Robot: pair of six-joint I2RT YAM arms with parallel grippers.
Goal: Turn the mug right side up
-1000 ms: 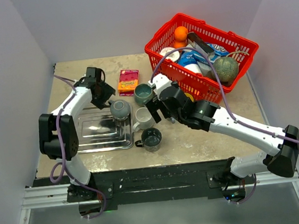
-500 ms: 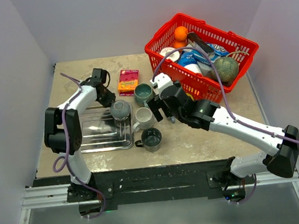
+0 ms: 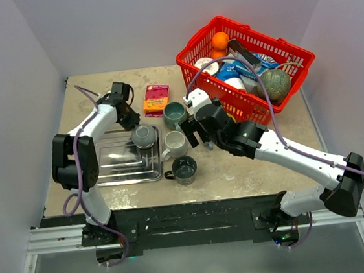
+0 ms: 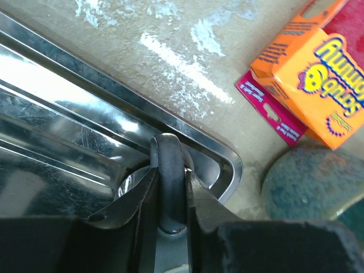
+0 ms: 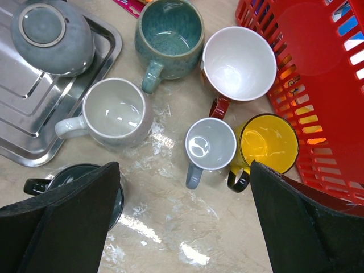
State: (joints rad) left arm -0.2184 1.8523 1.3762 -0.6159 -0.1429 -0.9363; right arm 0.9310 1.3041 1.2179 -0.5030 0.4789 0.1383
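Nudged slightly nearer and leftward since half a second ago, the grey mug (image 3: 143, 136) sits in the far right corner of the steel tray (image 3: 118, 176), upside down. Its round foot ring faces up and its mouth rests on the ribbed, mirror-bright floor, with its axis about vertical and its handle (image 4: 168, 165) pointing away toward the left gripper (image 4: 169, 196), whose fingers are clamped on that smooth dark loop. The right gripper (image 3: 195, 135) hangs with fingers spread wide above the cluster of upright glazed mugs (image 5: 210, 145), holding nothing.
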